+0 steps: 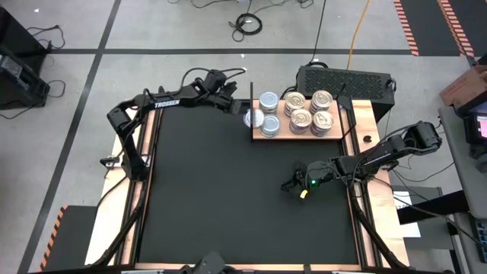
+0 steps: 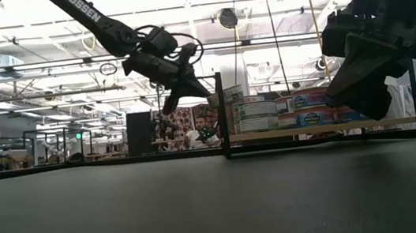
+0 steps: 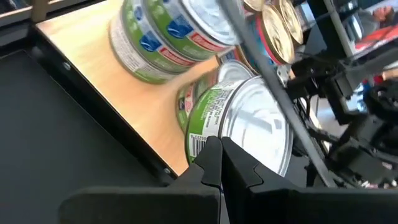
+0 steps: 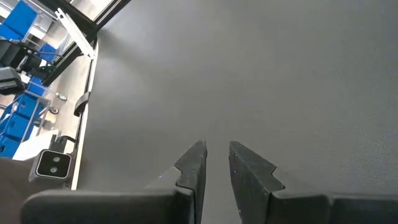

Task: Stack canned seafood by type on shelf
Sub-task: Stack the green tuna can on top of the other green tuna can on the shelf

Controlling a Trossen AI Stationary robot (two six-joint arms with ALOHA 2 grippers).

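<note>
Looking down from the high view, we find the left gripper (image 1: 237, 106) at the shelf's (image 1: 358, 122) left end, beside the silver tins (image 1: 268, 101); one silver tin (image 1: 256, 119) overhangs that edge. Four gold tins (image 1: 310, 111) sit grouped on the shelf's middle, and its right end is bare wood. The right gripper (image 1: 293, 185) hangs over the mat (image 1: 213, 198), well apart from the shelf.

Low view: the left gripper (image 2: 176, 96) hovers well above the mat, its fingers pinched together and holding nothing, next to the shelf post (image 2: 223, 115). Silver tins (image 2: 257, 114) stand stacked two high; the gold ones (image 2: 310, 109) stand to their right, partly hidden by the right arm.

Left wrist view: the closed fingertips (image 3: 219, 163) point at the near silver tin (image 3: 239, 124), which rests tilted on another silver tin at the shelf (image 3: 93, 43) edge; we cannot tell whether they touch it. A second silver stack (image 3: 165, 37) stands farther in.

Right wrist view: the right gripper (image 4: 215, 163) shows a narrow gap, empty, above bare mat (image 4: 249, 68).

Judgement: sorting looks nearly done; we take the step in hand to be nudging the edge tin squarely onto the tin beneath it. The next move calls for a slow push inward without toppling the neighbouring stack.
</note>
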